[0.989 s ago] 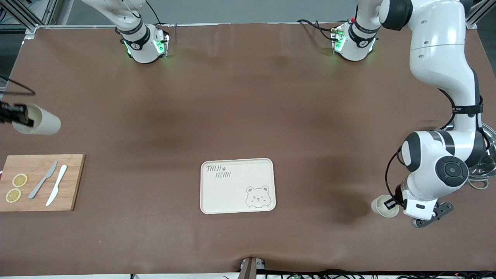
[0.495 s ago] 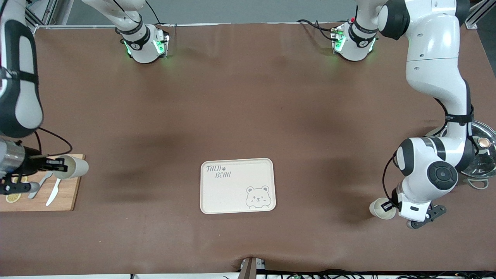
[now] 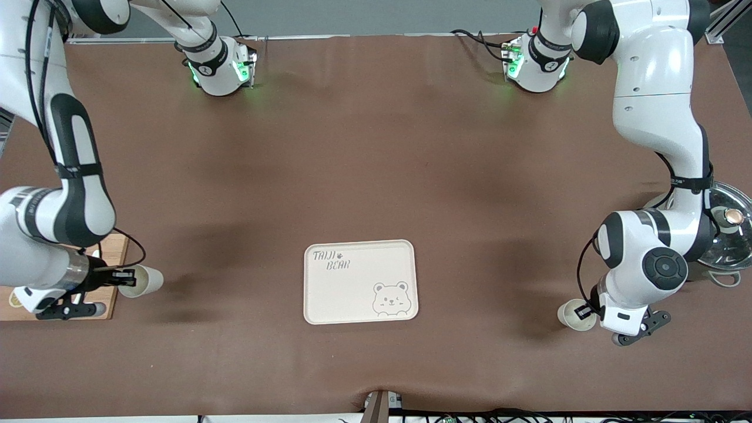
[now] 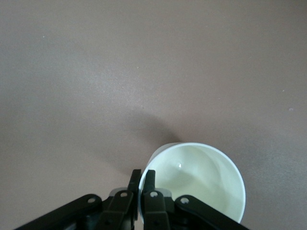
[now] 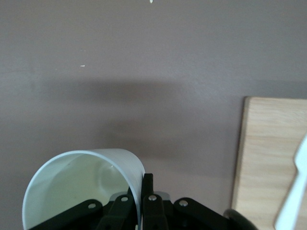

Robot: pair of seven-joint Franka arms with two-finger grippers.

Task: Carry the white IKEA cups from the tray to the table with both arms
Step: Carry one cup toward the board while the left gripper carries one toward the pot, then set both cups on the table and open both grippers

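My right gripper (image 3: 123, 276) is shut on the rim wall of one white IKEA cup (image 3: 143, 281), held tilted over the table beside the cutting board. In the right wrist view the fingers (image 5: 147, 184) pinch the cup's wall (image 5: 81, 184), one inside and one outside. My left gripper (image 3: 583, 311) is shut on the rim wall of the other white IKEA cup (image 3: 570, 314), low over the table at the left arm's end. In the left wrist view the gripper (image 4: 143, 181) clamps that cup (image 4: 201, 177), whose opening faces the camera.
The bear-printed cream tray (image 3: 359, 282) lies mid-table between the two cups. A wooden cutting board (image 3: 111, 276), mostly hidden by the right arm, also shows in the right wrist view (image 5: 268, 158). A metal pot lid (image 3: 728, 235) sits at the left arm's end.
The right arm swung in from the table's end with its cup, past the cutting board, toward the tray. The left gripper and its cup sank slightly toward the table.
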